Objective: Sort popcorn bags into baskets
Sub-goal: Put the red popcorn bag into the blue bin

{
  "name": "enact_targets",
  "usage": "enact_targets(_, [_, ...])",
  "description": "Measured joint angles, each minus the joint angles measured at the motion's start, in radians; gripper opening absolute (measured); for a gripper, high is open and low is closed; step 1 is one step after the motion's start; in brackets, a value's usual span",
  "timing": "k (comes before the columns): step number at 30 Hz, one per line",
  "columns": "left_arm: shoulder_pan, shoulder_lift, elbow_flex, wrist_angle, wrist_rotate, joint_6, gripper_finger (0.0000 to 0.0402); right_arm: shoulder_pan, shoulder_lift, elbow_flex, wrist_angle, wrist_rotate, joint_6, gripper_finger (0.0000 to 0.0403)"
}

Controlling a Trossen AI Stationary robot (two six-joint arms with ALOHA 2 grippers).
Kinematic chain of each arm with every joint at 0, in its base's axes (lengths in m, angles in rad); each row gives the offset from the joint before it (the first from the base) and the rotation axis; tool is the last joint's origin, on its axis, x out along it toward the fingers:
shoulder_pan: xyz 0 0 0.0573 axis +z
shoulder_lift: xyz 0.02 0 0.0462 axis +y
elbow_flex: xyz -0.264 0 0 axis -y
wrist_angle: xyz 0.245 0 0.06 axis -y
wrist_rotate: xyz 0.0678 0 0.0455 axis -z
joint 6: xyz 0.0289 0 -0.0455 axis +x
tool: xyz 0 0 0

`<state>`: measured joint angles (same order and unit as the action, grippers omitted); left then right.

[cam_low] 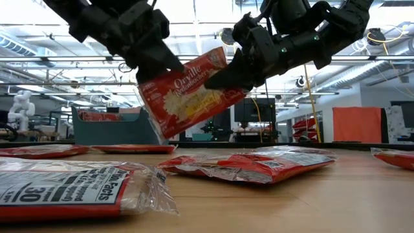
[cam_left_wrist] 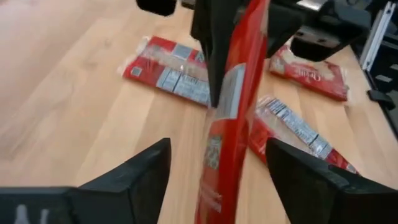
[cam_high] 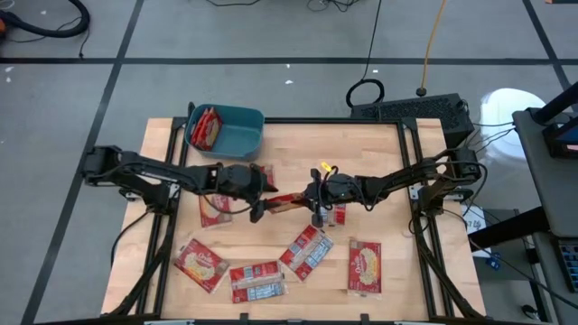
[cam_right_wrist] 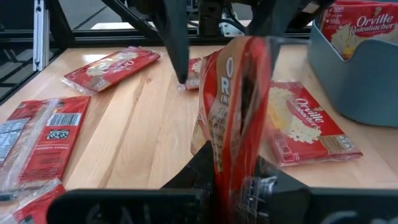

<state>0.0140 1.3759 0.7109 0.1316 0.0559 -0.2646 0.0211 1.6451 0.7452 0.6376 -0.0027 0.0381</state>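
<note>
I see both arms meeting over the middle of the table (cam_high: pixel 379 181), with one bag (cam_high: pixel 285 202) hanging in the air between them. In the low view this bag (cam_low: pixel 191 90) sits high in the centre of the frame, tilted, its yellow picture face toward the camera.

My right gripper (cam_high: pixel 316 200) is clamped on the bag: in its wrist view the packet (cam_right_wrist: pixel 239 112) stands edge-on, pinched at the bottom centre between the dark fingers. My left gripper (cam_high: pixel 259 200) is at the bag's other end with its jaws spread; in the left wrist view the two fingers (cam_left_wrist: pixel 140 177) stand well apart on either side of the red edge (cam_left_wrist: pixel 227 124), and I cannot see them touching it.

The teal bin (cam_high: pixel 237 135) is at the upper left of the table in the high view, with a packet or two (cam_high: pixel 206 128) already lying in its left half.

Other bags lie flat on the wood: one (cam_high: pixel 214 209) under the left arm, one (cam_high: pixel 200 264) at lower left, one (cam_high: pixel 257 280) at bottom centre, one (cam_high: pixel 305 251) just right of that, and one (cam_high: pixel 365 266) at lower right. Another (cam_high: pixel 336 213) lies beneath the right gripper.
</note>
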Motion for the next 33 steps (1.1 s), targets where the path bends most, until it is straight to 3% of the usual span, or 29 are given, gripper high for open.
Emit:
enact_targets(8, [0.026, 0.014, 0.036, 0.055, 0.098, -0.005, 0.0207, -0.001, 0.000, 0.000, 0.000, -0.002, 0.029, 0.0020])
enact_targets(16, [0.034, 0.045, 0.225, -0.301, 0.101, 0.085, 0.0168, -0.002, 0.000, 0.000, 0.000, -0.001, 0.029, 0.0020])
enact_targets(33, [0.036, 0.142, 0.248, -0.284, 0.099, 0.108, 0.0151, -0.002, 0.001, 0.000, 0.000, 0.001, 0.029, 0.0020])
